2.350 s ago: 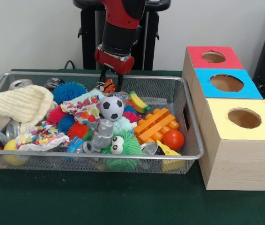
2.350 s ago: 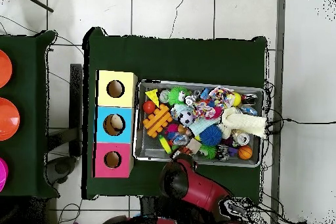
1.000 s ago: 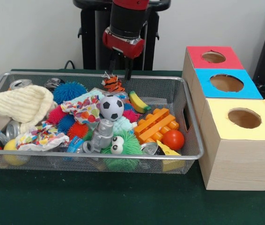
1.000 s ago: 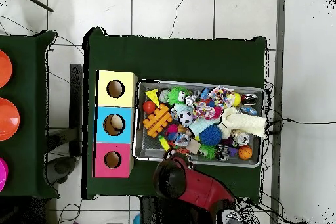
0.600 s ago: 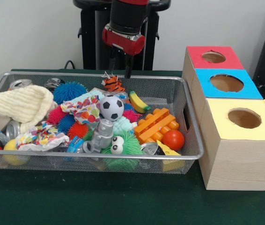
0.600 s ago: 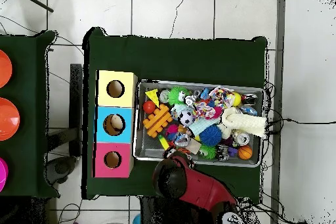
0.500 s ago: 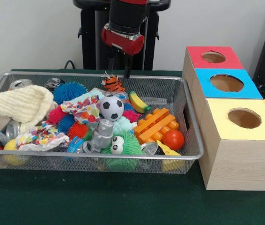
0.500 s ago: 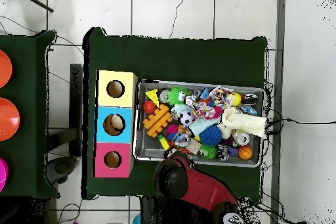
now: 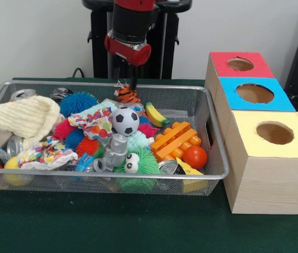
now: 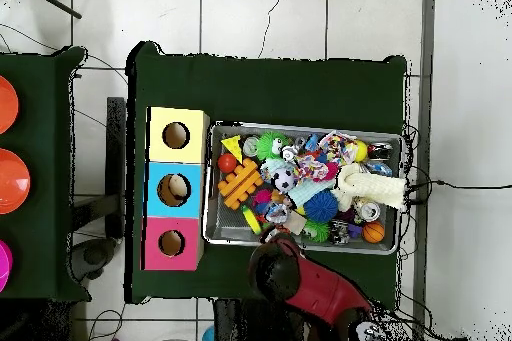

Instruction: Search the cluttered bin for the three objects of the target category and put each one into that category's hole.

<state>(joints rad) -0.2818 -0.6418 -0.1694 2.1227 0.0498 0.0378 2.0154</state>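
Note:
My gripper (image 9: 126,80) hangs open just above the back rim of the wire bin (image 9: 218,138), with nothing between its fingers. Right below it lies a small orange striped tiger toy (image 9: 127,95), apart from the fingertips. Around it in the bin are a yellow banana (image 9: 156,114), a soccer ball (image 9: 125,121), an orange block piece (image 9: 175,139) and a red ball (image 9: 195,157). In the overhead view the red arm (image 10: 290,277) covers the gripper at the bin's lower edge. The box row has a red hole (image 9: 240,64), a blue hole (image 9: 255,93) and a yellow hole (image 9: 275,133).
A cream knitted cloth (image 9: 20,117), spiky blue and red balls (image 9: 78,103), a green fuzzy toy with eyes (image 9: 136,168), a grey robot figure (image 9: 115,152) and several cans (image 9: 22,95) crowd the bin. The wooden boxes (image 10: 176,190) stand tight against the bin's side.
The gripper rose out of the bin, leaving the tiger toy lying there, then shifted a little to the left in the front view. The toys have not moved since.

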